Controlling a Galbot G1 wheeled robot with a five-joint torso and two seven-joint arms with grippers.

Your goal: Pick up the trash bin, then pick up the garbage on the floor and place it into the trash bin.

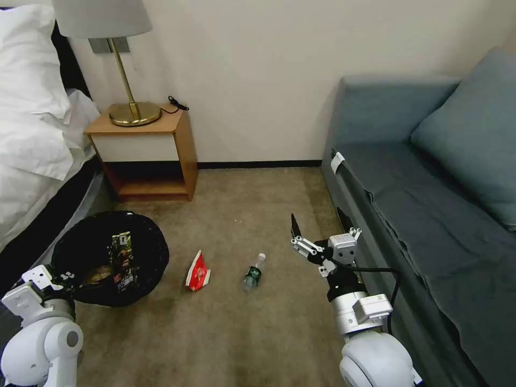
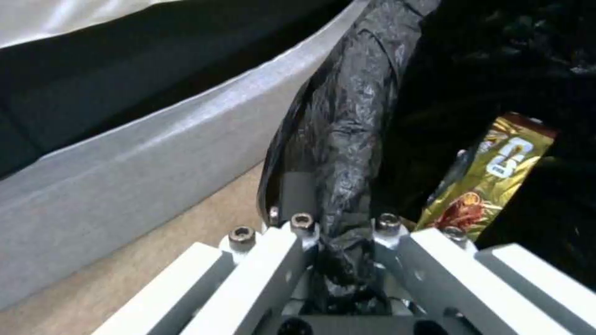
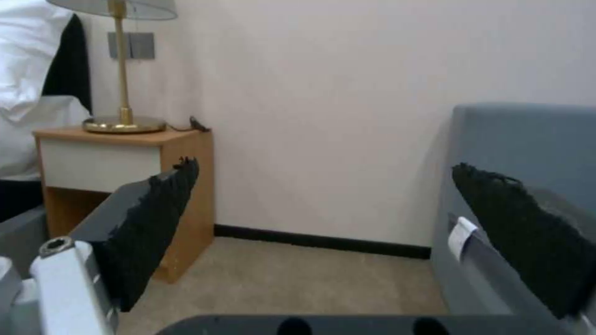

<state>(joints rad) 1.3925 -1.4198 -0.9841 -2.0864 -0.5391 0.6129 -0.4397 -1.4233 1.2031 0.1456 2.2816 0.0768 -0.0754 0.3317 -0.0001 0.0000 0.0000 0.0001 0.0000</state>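
Carpet (image 1: 242,333) is covering the floor here, running between the bed (image 1: 32,140) on the robot's left and the grey sofa (image 1: 424,215) on its right. Next in bulk, the trash bin (image 1: 110,258) is showing low at the robot's left, close to the bed base, its black liner (image 2: 348,125) crinkling over the rim. The left gripper (image 2: 338,232) is pinching that rim, liner and all, with one finger inside and one outside; holding the bin by its edge is probably meant to leave the mouth open for drops. A brown-gold candy wrapper (image 2: 491,177) is already lying inside, and something tan beside it is too dim to name. The bin's wall is hiding under the bag.

The right gripper (image 1: 317,226) is hovering over the carpet just beside the sofa front, fingers spread wide and holding nothing, pointing toward the far wall rather than down.

Two litter pieces are lying on the floor between bin and right gripper: a red-white snack packet (image 1: 198,271), near the bin, and a small clear green-label bottle (image 1: 254,272), closer to the right gripper. So the job is looking roughly half done.
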